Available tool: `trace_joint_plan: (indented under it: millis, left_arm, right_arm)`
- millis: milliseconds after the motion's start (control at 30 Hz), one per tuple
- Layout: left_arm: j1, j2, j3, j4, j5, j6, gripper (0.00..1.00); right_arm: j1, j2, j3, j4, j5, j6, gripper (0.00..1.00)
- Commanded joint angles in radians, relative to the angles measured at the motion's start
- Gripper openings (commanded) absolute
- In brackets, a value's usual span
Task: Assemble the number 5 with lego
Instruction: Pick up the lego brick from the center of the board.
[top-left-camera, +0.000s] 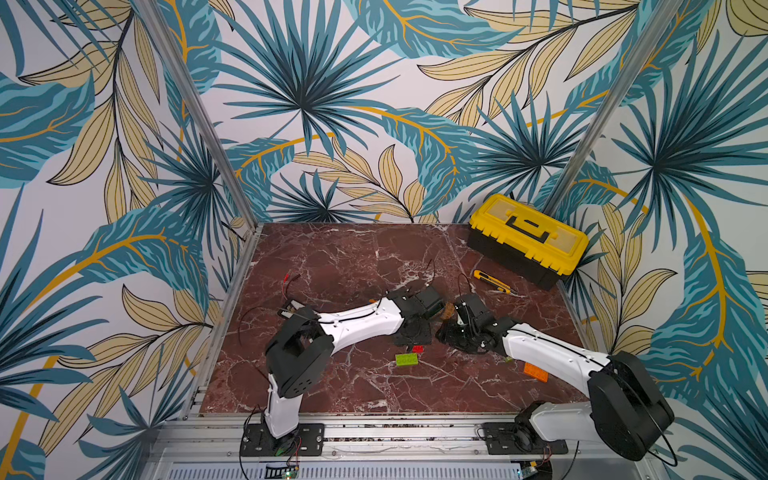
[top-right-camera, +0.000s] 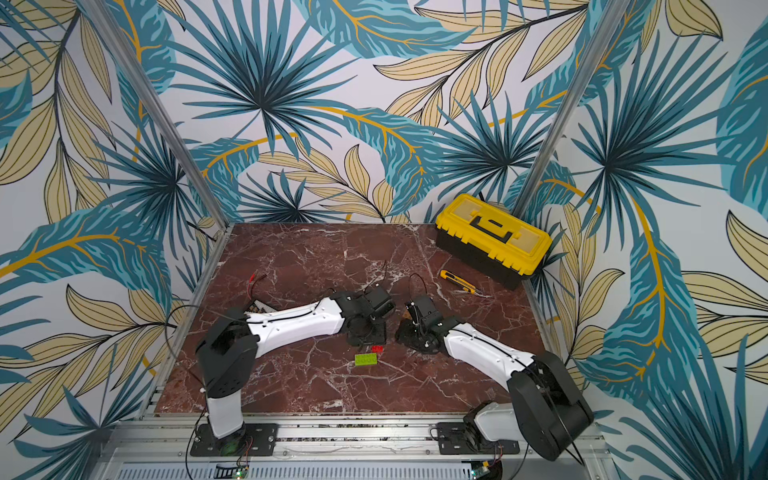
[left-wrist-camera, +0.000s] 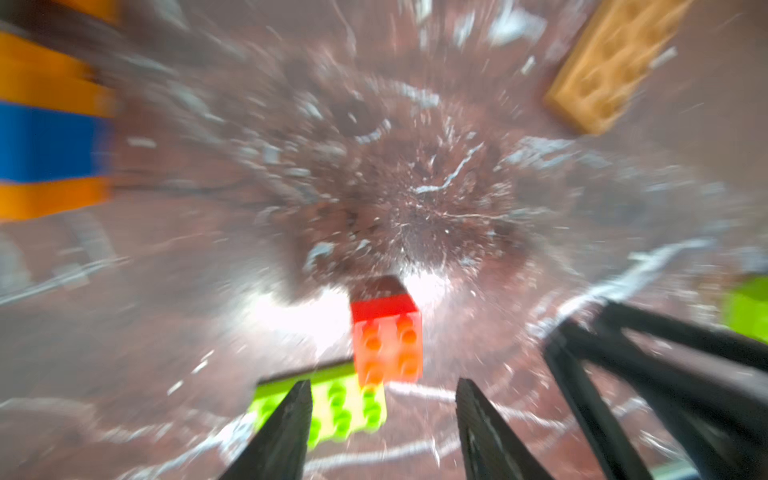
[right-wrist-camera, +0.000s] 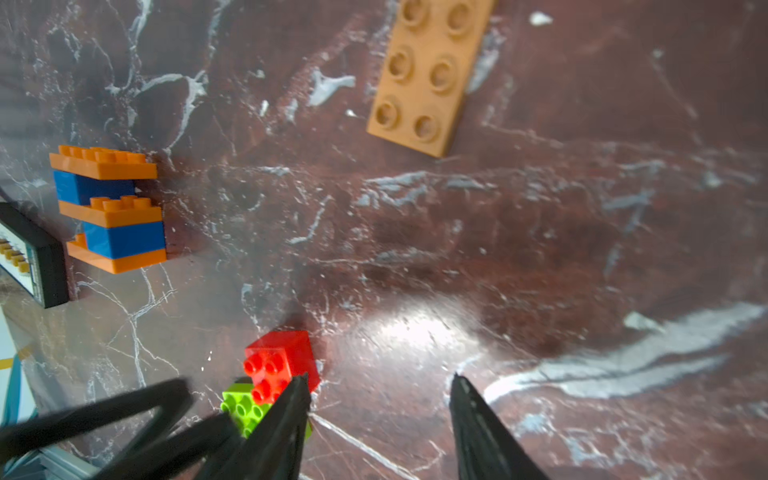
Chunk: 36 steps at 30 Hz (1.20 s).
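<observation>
A small red lego brick (left-wrist-camera: 386, 336) lies on the marble just beyond my left gripper (left-wrist-camera: 384, 384), whose jaws stand open with nothing between them. A lime-green brick (left-wrist-camera: 332, 403) lies against the red one, partly behind one fingertip. In the right wrist view the red brick (right-wrist-camera: 278, 361) and green brick (right-wrist-camera: 243, 407) sit beside one finger of my right gripper (right-wrist-camera: 380, 386), open over bare marble. A stack of orange and blue bricks (right-wrist-camera: 110, 208) stands farther off. A tan studded plate (right-wrist-camera: 428, 75) lies apart. In both top views the red (top-left-camera: 417, 348) and green (top-left-camera: 407, 359) bricks lie between the arms.
A loose orange brick (top-left-camera: 536, 371) lies by the right arm. A yellow-and-black toolbox (top-left-camera: 525, 239) stands at the back right, with a utility knife (top-left-camera: 488, 279) in front of it. A black board with yellow parts (right-wrist-camera: 29, 253) lies next to the stack. The two grippers are close together.
</observation>
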Motion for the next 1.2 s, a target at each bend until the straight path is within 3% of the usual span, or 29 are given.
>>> trace_joint_plan:
  millis: [0,233,400,667,1167]
  left_arm:
    - [0.023,-0.135,-0.132,0.052,-0.108,-0.057,0.58]
    - [0.061,-0.353,-0.369,0.173,-0.155,-0.086,0.57]
    - [0.081,-0.425,-0.465,0.263,-0.125,-0.085,0.6]
    - [0.085,-0.49,-0.528,0.311,-0.137,-0.095,0.67]
    - [0.092,-0.52,-0.561,0.296,-0.152,-0.121,0.68]
  right_arm:
    - [0.042,0.053,0.057,-0.044,0.015,-0.016,0.56]
    - [0.144,0.178,0.195,-0.147,0.119,-0.043,0.57]
    - [0.184,0.235,0.246,-0.193,0.152,-0.06,0.6]
    - [0.223,0.319,0.317,-0.234,0.146,-0.073,0.59]
    - [0.256,0.392,0.395,-0.325,0.176,-0.109,0.48]
